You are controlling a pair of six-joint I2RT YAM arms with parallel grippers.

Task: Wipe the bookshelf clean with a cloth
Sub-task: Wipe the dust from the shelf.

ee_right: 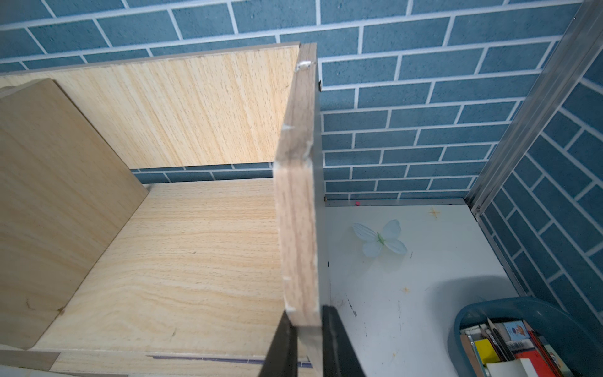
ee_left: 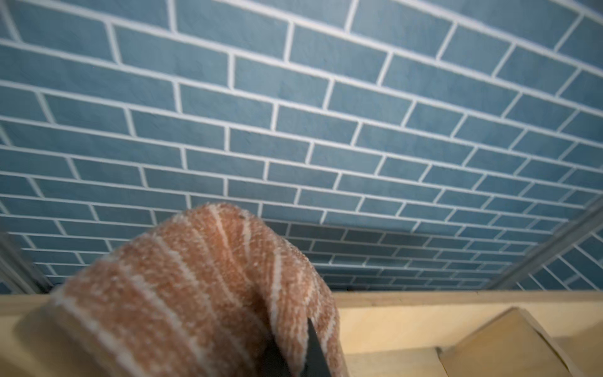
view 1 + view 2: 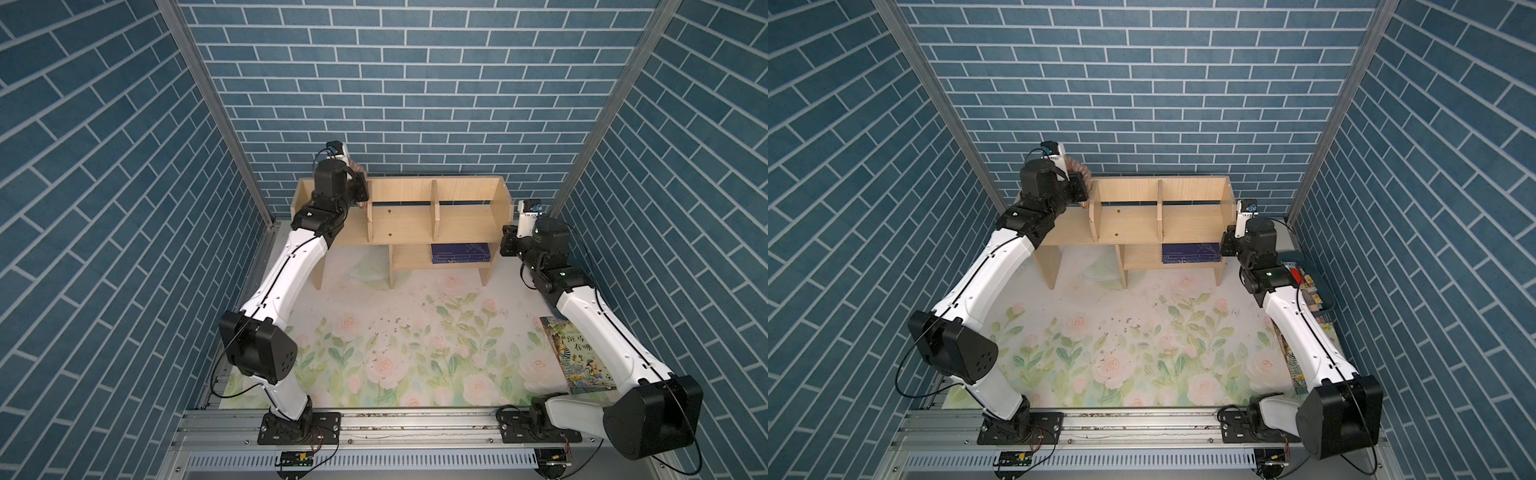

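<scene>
The bookshelf [image 3: 399,224] [image 3: 1125,226] stands along the back edge of the desk [image 3: 374,332], close to the blue brick wall. The left end effector [image 3: 360,189] [image 2: 293,355] is clamped on the striped cloth [image 3: 357,165] [image 3: 1079,166] [image 2: 202,287] over the leftmost compartment of the upper tier, toward the desk's back left corner. The cloth bunches up in an arch above the shelf's back board. Whether it presses on the wood is not clear.

The right end effector [image 3: 508,241] [image 1: 308,339] is closed on the front edge of the bookshelf's right side panel, one finger on each face.

A blue book [image 3: 459,253] lies flat in the lower cubby. A picture book [image 3: 582,357] lies at the desk's right edge, partly under the right arm. Dark crumbs [image 3: 395,322] are scattered mid-desk.
</scene>
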